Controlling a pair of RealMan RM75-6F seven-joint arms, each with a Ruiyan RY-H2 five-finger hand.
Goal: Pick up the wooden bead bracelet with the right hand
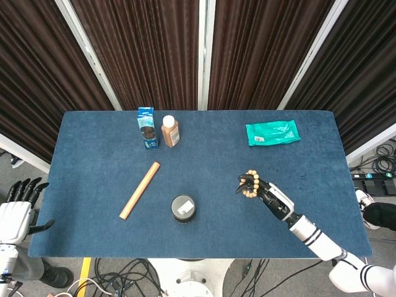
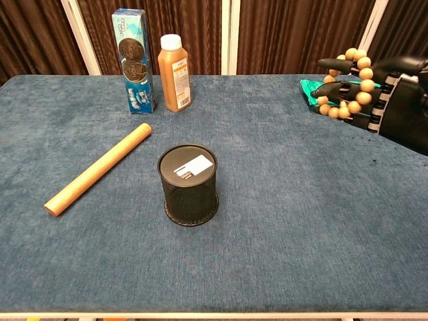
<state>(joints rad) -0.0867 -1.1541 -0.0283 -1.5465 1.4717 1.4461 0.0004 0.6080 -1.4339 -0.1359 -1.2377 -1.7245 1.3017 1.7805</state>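
Looping the right hand's (image 2: 384,93) dark fingers (image 2: 338,65), wooden bead bracelet (image 2: 346,85) held above the table (image 2: 267,234).

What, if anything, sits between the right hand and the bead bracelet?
Nothing visible. The right hand already holds the wooden bead bracelet, looped over its fingers and lifted off the table. The green packet lies behind it.

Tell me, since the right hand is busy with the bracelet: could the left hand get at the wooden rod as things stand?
Probably yes. The left hand is open, off the table's left edge, and the wooden rod lies unobstructed on that side.
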